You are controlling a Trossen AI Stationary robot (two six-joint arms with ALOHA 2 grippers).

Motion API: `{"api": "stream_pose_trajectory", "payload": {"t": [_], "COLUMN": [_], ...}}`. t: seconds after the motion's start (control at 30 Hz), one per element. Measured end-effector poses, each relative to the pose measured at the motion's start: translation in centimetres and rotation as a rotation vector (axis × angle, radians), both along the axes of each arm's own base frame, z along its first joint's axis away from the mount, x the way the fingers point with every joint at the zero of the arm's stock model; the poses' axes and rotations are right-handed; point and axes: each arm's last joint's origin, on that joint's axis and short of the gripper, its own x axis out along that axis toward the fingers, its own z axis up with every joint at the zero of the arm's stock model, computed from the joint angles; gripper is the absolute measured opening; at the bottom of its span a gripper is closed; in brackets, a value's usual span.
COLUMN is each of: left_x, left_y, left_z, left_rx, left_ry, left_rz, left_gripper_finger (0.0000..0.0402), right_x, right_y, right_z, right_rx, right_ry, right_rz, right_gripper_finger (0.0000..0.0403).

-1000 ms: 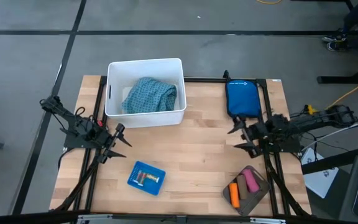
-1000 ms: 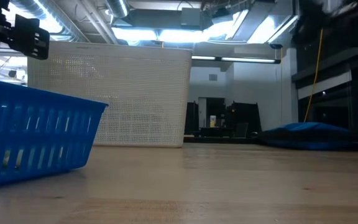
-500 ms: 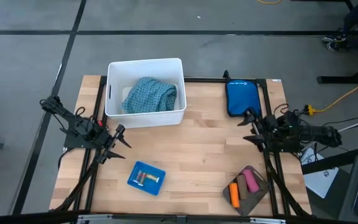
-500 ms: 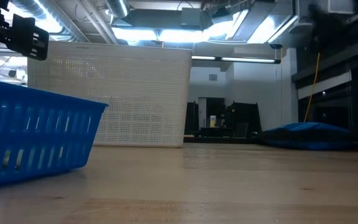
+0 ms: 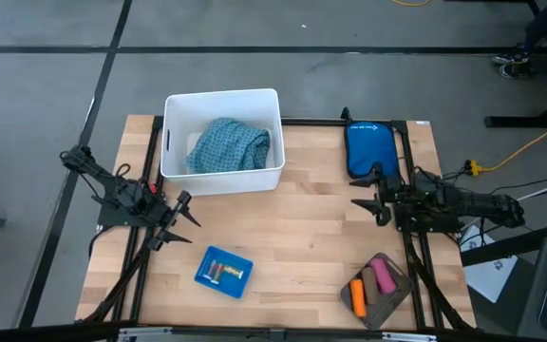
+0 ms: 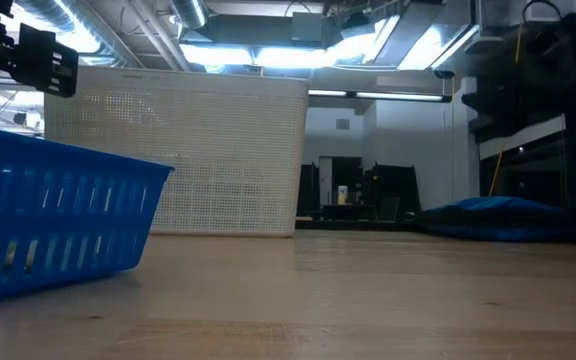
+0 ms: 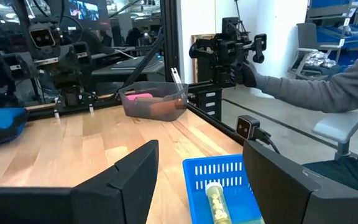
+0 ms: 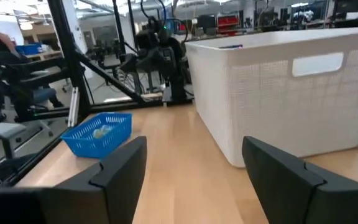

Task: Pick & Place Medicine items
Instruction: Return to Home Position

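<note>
A pink oblong block, an orange tube and a dark brown stick lie in a grey tray at the near right. A small blue basket at the near middle holds small yellowish pill-like bits. My left gripper hangs open and empty to the left of the basket and above it. My right gripper hangs open and empty over the table's right side, on the far side of the tray. The tray also shows in the left wrist view.
A white bin with a teal cloth stands at the far left-middle. A blue pouch lies at the far right. Bare wood lies between the basket and the tray. A person's sleeve shows beyond the table.
My right arm has swung about its base: its gripper drew a little toward the table's right edge, then came back toward the left, staying open and empty above the table. Nothing on the table has moved.
</note>
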Motion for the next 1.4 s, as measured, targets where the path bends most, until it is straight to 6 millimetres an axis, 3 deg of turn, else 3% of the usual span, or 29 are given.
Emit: {"api": "stream_pose_trajectory", "payload": {"t": [1.4], "left_x": [0.04], "left_y": [-0.04], "left_z": [-0.02], "left_rx": [-0.005], "left_ry": [0.006], "left_rz": [-0.002], "left_gripper_finger": [0.0230], "right_x": [0.04], "right_y": [0.00], "right_z": [-0.01], "right_rx": [0.027], "right_ry": [0.002], "right_rz": [0.001], "right_gripper_finger": [0.0266]}}
